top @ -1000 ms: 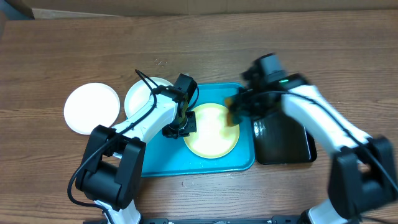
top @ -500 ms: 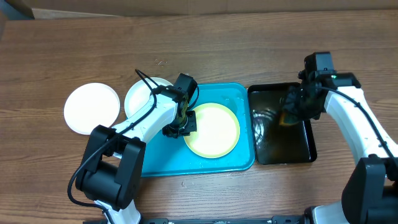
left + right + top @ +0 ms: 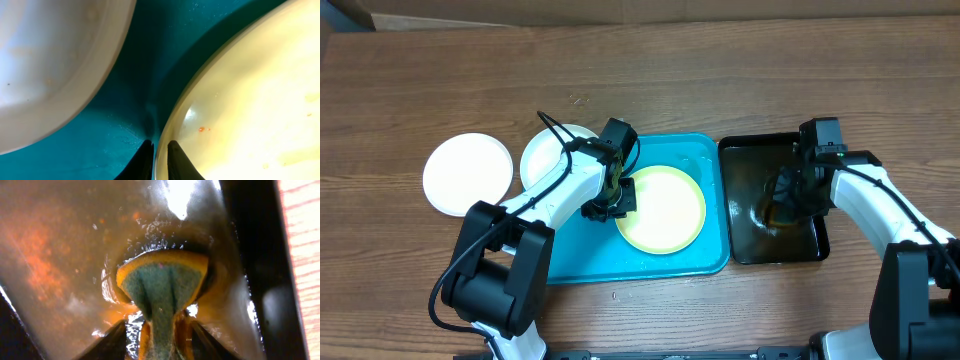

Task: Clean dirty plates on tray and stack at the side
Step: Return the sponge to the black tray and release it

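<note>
A pale yellow-green plate lies on the turquoise tray. My left gripper is shut on its left rim; in the left wrist view the fingers pinch the plate's edge, which bears small orange specks. A white plate lies half on the tray's left rim and shows in the left wrist view. Another white plate lies on the table to the left. My right gripper is opening around a yellow-green sponge, pressed into the wet black tray.
The black tray holds orange-tinted water and sits right beside the turquoise tray. A cardboard edge runs along the table's back. Bare wood table surrounds everything.
My right gripper has carried the sponge off the yellow-green plate to the right and down into the black tray's water. The left gripper has kept its hold on the plate rim.
</note>
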Robot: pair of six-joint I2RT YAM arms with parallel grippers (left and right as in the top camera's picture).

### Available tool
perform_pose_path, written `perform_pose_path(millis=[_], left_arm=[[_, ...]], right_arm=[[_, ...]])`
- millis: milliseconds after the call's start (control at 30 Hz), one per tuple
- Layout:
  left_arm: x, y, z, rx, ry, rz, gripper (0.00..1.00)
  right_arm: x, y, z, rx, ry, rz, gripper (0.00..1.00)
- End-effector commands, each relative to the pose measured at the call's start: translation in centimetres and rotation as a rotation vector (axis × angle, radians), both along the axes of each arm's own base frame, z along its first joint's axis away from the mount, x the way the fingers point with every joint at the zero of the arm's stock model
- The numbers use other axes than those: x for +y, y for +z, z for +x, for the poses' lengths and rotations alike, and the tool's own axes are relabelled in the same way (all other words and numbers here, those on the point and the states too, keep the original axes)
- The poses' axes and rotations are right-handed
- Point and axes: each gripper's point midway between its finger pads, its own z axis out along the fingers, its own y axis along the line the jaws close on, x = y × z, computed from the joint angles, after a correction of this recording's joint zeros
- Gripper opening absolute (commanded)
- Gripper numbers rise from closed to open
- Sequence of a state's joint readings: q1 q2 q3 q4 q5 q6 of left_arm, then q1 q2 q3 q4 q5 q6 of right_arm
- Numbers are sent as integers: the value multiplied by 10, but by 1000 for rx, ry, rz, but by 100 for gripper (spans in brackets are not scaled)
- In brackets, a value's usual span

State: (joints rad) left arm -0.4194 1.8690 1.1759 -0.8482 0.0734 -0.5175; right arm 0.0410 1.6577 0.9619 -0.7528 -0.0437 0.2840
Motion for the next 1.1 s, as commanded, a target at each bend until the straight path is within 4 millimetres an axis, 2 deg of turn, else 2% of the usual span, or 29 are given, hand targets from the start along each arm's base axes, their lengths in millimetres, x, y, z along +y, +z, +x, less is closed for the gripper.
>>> perform_pose_path(millis=[0,33,133,200,300,400,433,467,500,533,600,633,667,700,733,767,900,1067], left_arm=[[-5,9,4,-29,-7,-15,14],[-5,9,4,-29,-7,-15,14],[-5,9,4,-29,-7,-15,14],[-5,9,4,-28,-7,-14,14],[-5,9,3,-27,-7,-14,14],[-6,9,4,-30,-7,-15,14],[-6,9,5,-32,-7,-17,14],[-6,10,5,-32,-7,-18,15],[-6,10,5,-31,-7,-19,15],[-6,10,5,-31,-7,-19,15],[-6,10,4,-30,-7,-18,21],[-6,9,4,-29,-7,-18,22],[-6,9,4,-28,-7,-17,23],[-6,9,4,-27,-7,-17,24],[-6,9,4,-27,-7,-17,24],[-6,9,4,-27,-7,-17,25],[-6,9,4,-28,-7,-17,26],[-6,9,4,-28,-7,-17,28]], right_arm=[[-1,8,8,-36,6,-12,50],[0,11,11,-44,6,-12,51],[-6,12,17,-68,-2,-43,65],[-11,10,13,-51,-8,-74,68],[-7,3,4,-23,-8,-54,68],[-1,-7,-3,-14,8,-47,63],[0,-10,-6,-11,13,-47,61],[1,-13,-8,-8,18,-47,51],[3,-15,-11,-3,23,-48,28],[4,-17,-13,3,28,-48,11],[4,-17,-13,2,44,-51,10],[4,-15,-11,-6,58,-53,23],[4,-12,-7,-17,59,-54,47],[3,-9,-2,-29,55,-53,63],[2,-6,3,-43,51,-52,69],[2,-1,9,-61,47,-51,72],[0,13,36,-161,37,-65,71],[-5,12,37,-168,27,-92,67]])
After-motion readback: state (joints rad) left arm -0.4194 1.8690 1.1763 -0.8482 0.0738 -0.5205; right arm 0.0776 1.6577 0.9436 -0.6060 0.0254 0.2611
